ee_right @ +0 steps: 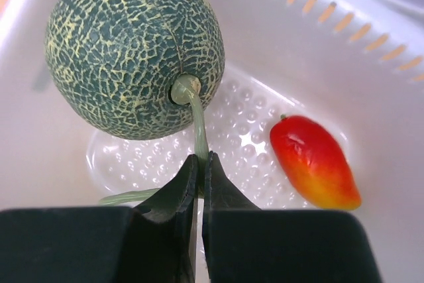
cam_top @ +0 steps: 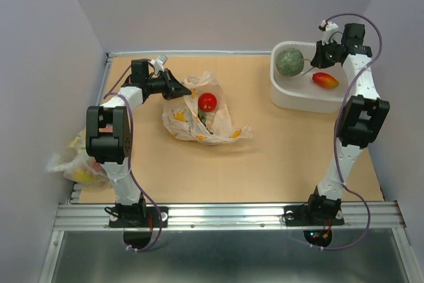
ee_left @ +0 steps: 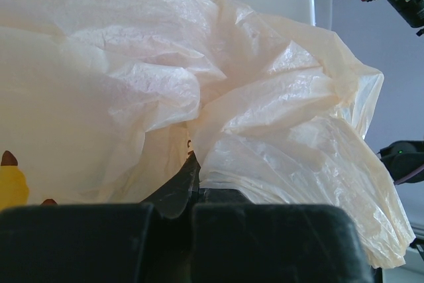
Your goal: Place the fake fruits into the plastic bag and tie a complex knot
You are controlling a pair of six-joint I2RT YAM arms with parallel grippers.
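- The table (cam_top: 265, 157) fills the middle of the top view, and the plastic bag (cam_top: 199, 122) lies on it, left of centre.
- A tomato (cam_top: 207, 101) sits inside the bag, in its upper part.
- The left gripper (cam_top: 185, 91) touches the bag's upper-left edge, reaching in from the left.
- A tub (cam_top: 298, 99) stands on the table at the upper right, well apart from the bag.
- Inside the tub, a melon (cam_top: 289, 61) lies at the left and a mango (cam_top: 325, 80) lies to its right, apart from it.
- The right gripper (cam_top: 310, 64) is above the tub, between the two, on the melon's stem (ee_right: 197, 124).
- A second bag (cam_top: 76, 160) lies at the frame's left edge, beside the table.
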